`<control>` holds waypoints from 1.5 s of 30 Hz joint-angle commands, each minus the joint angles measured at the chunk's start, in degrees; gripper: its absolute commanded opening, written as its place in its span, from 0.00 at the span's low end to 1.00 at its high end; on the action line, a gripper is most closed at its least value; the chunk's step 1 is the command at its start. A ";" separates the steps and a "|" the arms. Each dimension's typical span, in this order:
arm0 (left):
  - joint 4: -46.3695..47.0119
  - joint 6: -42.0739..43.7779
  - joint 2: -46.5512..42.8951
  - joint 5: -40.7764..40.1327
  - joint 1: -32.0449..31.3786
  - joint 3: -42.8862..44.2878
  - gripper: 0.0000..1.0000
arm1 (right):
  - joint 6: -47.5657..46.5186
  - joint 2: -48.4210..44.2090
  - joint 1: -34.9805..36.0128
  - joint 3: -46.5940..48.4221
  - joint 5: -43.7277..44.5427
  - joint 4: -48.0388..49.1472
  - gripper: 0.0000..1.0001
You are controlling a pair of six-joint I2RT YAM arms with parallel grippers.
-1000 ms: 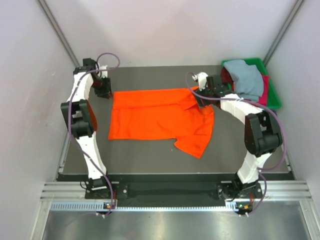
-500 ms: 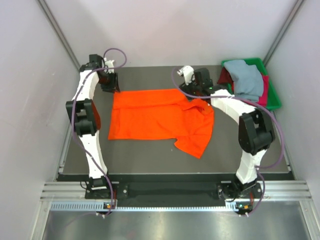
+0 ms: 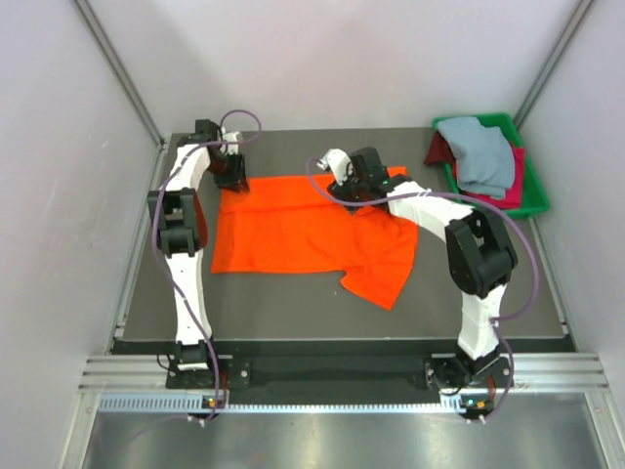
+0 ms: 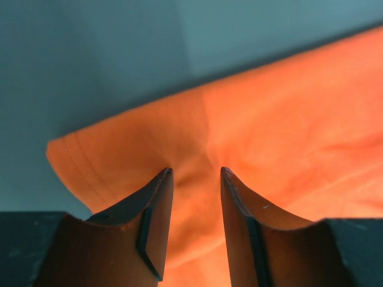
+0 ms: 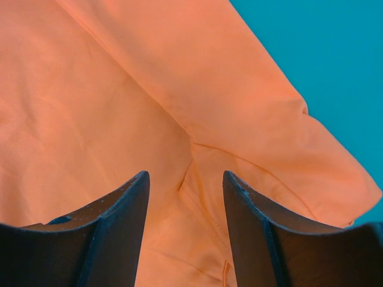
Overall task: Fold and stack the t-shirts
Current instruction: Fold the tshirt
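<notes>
The bright orange t-shirt (image 3: 293, 230) lies spread on the dark table, one sleeve trailing toward the front right. My left gripper (image 3: 232, 176) is down on its back left corner. It is open, and the tips (image 4: 195, 172) straddle a small pucker of orange cloth (image 4: 287, 119) near the hem. My right gripper (image 3: 350, 188) sits at the shirt's back edge. It is part open (image 5: 185, 174) over a seam in the orange cloth (image 5: 90, 107). A pale grey-blue shirt (image 3: 483, 151) and dark red shirts (image 3: 437, 149) lie heaped at the back right.
The green plastic tray (image 3: 535, 200) stands at the back right corner under the heaped shirts. Bare dark table (image 3: 293, 313) lies in front of the orange shirt. White walls close in on both sides and at the back.
Both arms have swung inward: the left gripper moved right onto the shirt's back left corner, and the right gripper moved left along the back edge from the sleeve.
</notes>
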 commanded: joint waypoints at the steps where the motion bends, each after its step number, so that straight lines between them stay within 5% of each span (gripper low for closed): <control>1: 2.40 -0.36 0.00 0.09 0.20 3.20 0.42 | -1.12 1.41 -0.08 0.96 0.41 0.29 0.53; 32: 2.66 -1.15 0.80 -0.44 0.20 2.41 0.41 | -2.71 5.63 -4.04 0.17 1.03 -1.21 0.34; 45: 2.57 -1.41 0.09 -0.44 0.20 2.14 0.40 | -1.74 4.31 -2.81 -1.06 -1.52 -2.79 0.38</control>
